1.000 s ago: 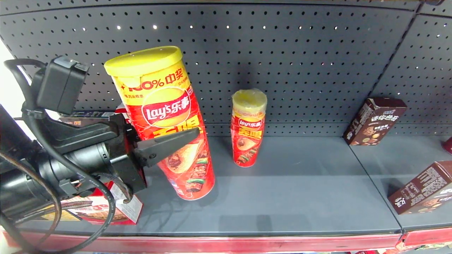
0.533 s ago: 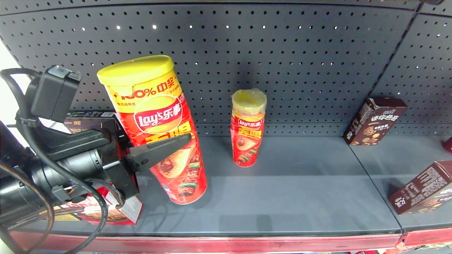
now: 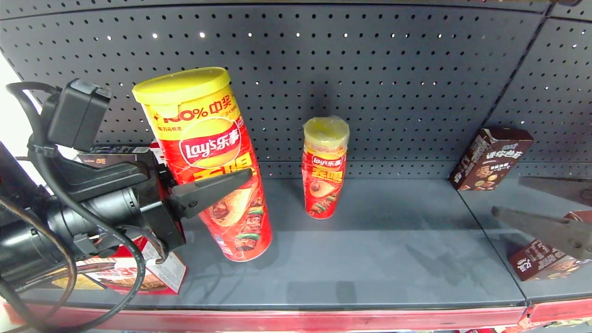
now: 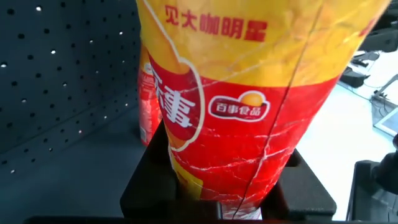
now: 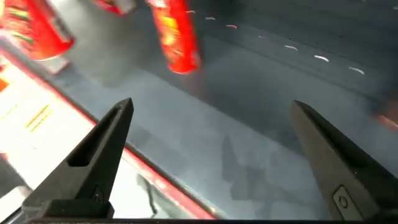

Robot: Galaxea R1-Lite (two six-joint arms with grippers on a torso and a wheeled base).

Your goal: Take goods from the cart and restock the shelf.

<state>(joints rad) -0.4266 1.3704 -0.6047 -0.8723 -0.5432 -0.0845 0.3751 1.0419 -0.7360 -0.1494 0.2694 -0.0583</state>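
Note:
A tall red chips can with a yellow lid (image 3: 210,152) leans tilted over the grey shelf (image 3: 370,259), its base low by the shelf board; whether it touches is unclear. My left gripper (image 3: 222,182) is shut on its middle, and the can (image 4: 249,106) shows close up in the left wrist view. A second, smaller chips can (image 3: 325,171) stands upright near the back panel, to the right of the held one. My right gripper (image 3: 508,196) hangs open at the far right of the shelf, holding nothing. Between its spread fingers (image 5: 211,109) I see the standing can (image 5: 177,37).
Two brown boxes (image 3: 490,159) (image 3: 541,259) sit at the right, close to the right gripper. A red and white box (image 3: 138,273) lies under the left arm. A perforated back panel (image 3: 370,69) closes the rear. The red shelf lip (image 3: 277,319) runs along the front.
The held can shifted left, then rose slightly again. My right gripper has come into the head view from the right.

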